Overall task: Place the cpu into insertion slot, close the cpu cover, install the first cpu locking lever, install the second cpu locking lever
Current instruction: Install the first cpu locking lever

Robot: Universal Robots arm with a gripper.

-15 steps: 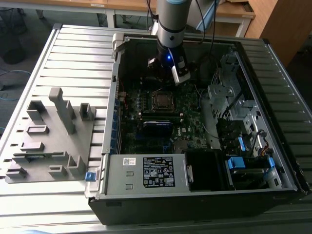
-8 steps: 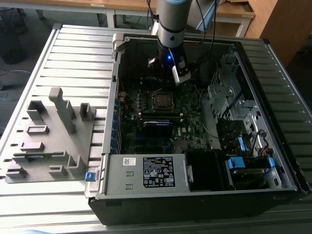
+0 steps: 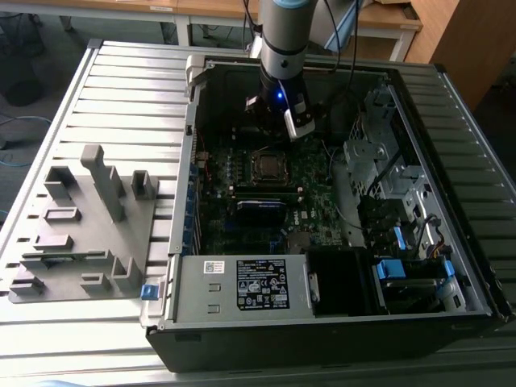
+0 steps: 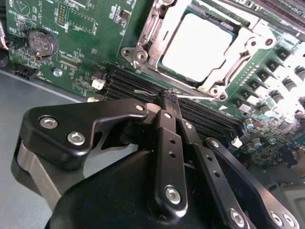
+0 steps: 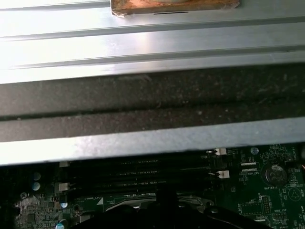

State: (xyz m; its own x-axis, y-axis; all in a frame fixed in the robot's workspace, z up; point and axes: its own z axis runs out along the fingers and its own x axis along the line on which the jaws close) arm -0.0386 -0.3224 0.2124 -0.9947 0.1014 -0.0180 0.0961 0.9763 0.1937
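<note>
1. The arm (image 3: pixel 284 32) comes down from the far edge of the exterior view into the open computer case (image 3: pixel 322 343), its wrist nearly upright above the motherboard (image 4: pixel 86 28).
2. The case lies on its side on a grey slatted metal table (image 3: pixel 121 89). A grey moulded fixture (image 3: pixel 89 218) sits on the table at the exterior view's left, and wooden desks (image 3: pixel 379 16) stand beyond.
3. The gripper (image 4: pixel 167 98) hangs low over the black memory slots (image 4: pixel 124 81), just beside the insertion slot (image 3: pixel 268 165). Its fingers are drawn together until the tips meet.
4. The cpu cover (image 4: pixel 240 45) lies flat on the socket, framing the chip.
5. The cpu (image 4: pixel 193 45) sits in the insertion slot, its pale face showing through the cover's cut-out.
6. A thin metal rod (image 4: pixel 205 98) runs past the fingertips. I cannot tell whether it is clamped between them.
7. In the exterior view the gripper body hides the board behind it. In the first wrist view a dark blur covers the socket area, and a coin battery (image 5: pixel 271 174) shows to one side.
</note>
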